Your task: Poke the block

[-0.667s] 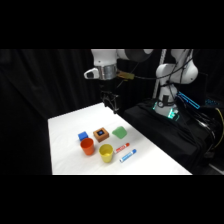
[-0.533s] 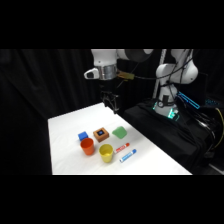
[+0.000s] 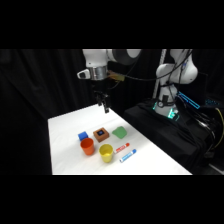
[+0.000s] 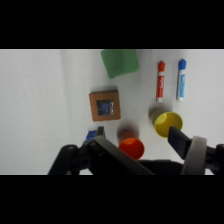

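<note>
The block (image 3: 101,134) is brown-orange with a dark blue square on top and rests on the white table (image 3: 65,130) among the cups. In the wrist view the block (image 4: 105,105) lies at the centre, ahead of the fingers. My gripper (image 3: 105,107) hangs above the table's far part, behind the block and well above it, touching nothing. Seen from the wrist, the gripper (image 4: 137,140) is open and holds nothing.
Beside the block lie a green block (image 3: 119,132) and a small blue block (image 3: 82,135). An orange cup (image 3: 87,146) and a yellow cup (image 3: 105,152) stand in front of it. A red marker (image 3: 122,147) and a blue marker (image 3: 127,156) lie to the right.
The gripper has shifted slightly left and down toward the table. The objects have not moved.
</note>
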Tool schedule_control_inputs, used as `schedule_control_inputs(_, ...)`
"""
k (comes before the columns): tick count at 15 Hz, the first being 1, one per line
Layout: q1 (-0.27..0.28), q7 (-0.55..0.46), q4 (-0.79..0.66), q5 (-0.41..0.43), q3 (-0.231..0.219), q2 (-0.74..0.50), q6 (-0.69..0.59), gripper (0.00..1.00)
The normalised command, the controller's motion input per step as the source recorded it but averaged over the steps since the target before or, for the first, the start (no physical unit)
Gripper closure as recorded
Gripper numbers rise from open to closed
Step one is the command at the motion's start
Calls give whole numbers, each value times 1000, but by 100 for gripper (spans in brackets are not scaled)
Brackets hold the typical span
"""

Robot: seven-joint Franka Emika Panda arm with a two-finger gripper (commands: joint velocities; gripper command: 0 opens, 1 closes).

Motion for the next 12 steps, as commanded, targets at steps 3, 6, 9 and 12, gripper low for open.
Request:
schedule_control_inputs(3, -78, -45, 177, 64, -52, 164, 129, 26)
schedule_control_inputs(6, -51, -40, 117, 79, -29, 162, 184, 53)
schedule_control_inputs(9, -32, -50, 51, 102, -14, 109, 179, 77)
schedule_control_inputs(12, -17, -70, -37, 122, 5, 70, 215, 97)
